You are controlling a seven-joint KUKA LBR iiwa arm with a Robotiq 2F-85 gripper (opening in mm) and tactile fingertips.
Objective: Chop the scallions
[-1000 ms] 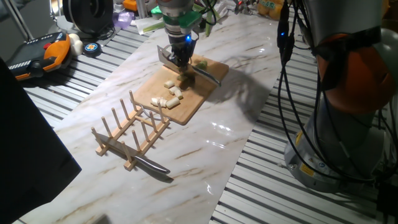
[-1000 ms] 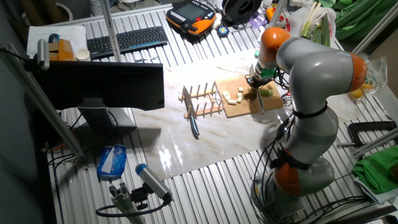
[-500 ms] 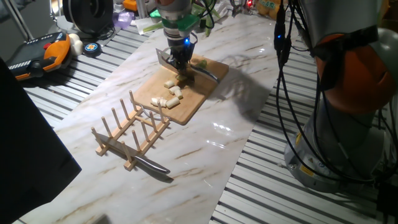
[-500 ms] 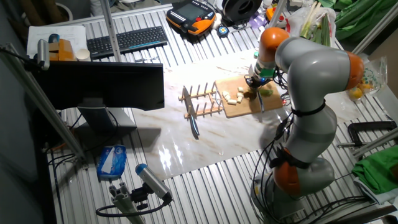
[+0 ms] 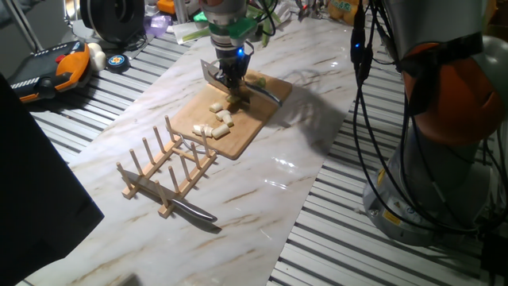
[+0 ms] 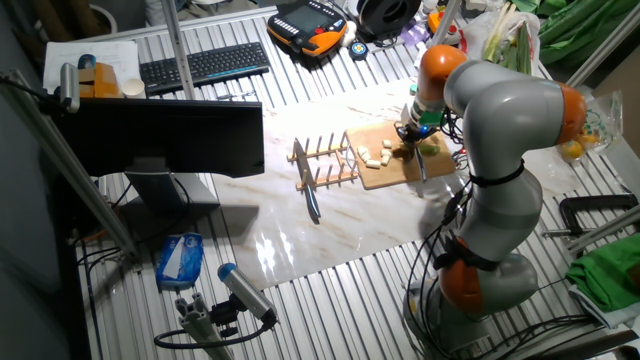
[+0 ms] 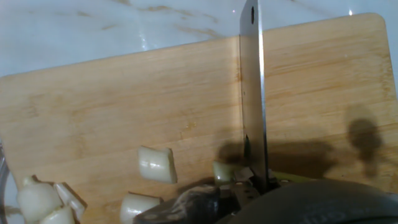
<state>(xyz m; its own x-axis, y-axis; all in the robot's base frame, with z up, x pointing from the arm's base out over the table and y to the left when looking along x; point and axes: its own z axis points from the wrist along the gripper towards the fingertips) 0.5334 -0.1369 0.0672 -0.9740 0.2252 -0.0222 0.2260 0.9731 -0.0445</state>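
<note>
Up close, hand view alone shows the knife (image 7: 252,93) edge-on over cut scallions (image 7: 156,164); end effector (image 5: 231,77) clamps it.

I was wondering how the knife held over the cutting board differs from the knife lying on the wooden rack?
The held knife has a broad, cleaver-like blade, edge down on the cutting board among the scallions. The knife on the wooden rack is slimmer and lies across it, untouched. Both have shiny metal blades.

One fixed view: close, angled down along the white marble table (image 5: 262,199). Other fixed view: high, far, another side. Both share the pale wooden cutting board (image 5: 238,135) (image 6: 385,172). Hand view: near, looking down onto it (image 7: 124,106).
</note>
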